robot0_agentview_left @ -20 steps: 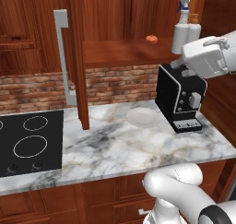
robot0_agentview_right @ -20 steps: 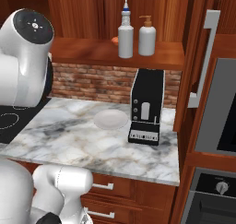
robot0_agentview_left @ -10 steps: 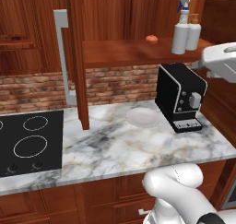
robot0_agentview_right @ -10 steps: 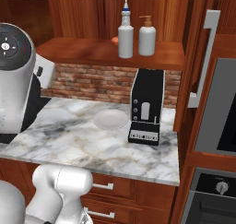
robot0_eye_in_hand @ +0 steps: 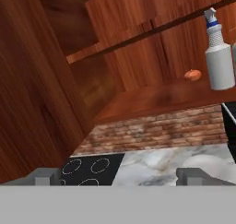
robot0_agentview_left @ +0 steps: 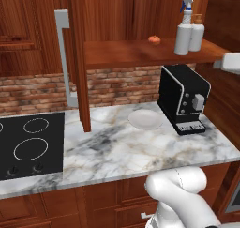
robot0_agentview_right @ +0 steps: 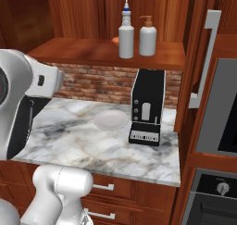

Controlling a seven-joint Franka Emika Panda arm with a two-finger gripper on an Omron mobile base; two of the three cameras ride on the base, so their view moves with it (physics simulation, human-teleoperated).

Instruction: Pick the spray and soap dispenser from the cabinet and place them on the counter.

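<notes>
The cabinet (robot0_agentview_left: 140,51) stands open, and both bottles are upright side by side on its wooden shelf (robot0_agentview_right: 88,50). The spray (robot0_agentview_left: 183,32) (robot0_agentview_right: 126,30) has a blue-and-white trigger; the squat soap dispenser (robot0_agentview_left: 197,34) (robot0_agentview_right: 147,36) with the orange pump stands close beside it. In the hand view the spray (robot0_eye_in_hand: 219,57) shows at the upper right, well away from my gripper (robot0_eye_in_hand: 119,176), which is open with nothing between its fingertips (robot0_eye_in_hand: 193,175). The marble counter (robot0_agentview_left: 140,149) (robot0_agentview_right: 88,140) lies below.
A black coffee machine (robot0_agentview_left: 183,98) (robot0_agentview_right: 147,106) and a white plate (robot0_agentview_left: 146,119) (robot0_agentview_right: 111,120) sit under the shelf. A small orange fruit (robot0_agentview_left: 154,39) (robot0_eye_in_hand: 192,74) lies behind the spray. The open cabinet door (robot0_agentview_left: 77,58) hangs left, above the cooktop (robot0_agentview_left: 28,142). An oven (robot0_agentview_right: 222,108) stands right.
My arm has swung toward the right edge of the left base view and lower at the left of the right base view. Bottles and the other things have not moved.
</notes>
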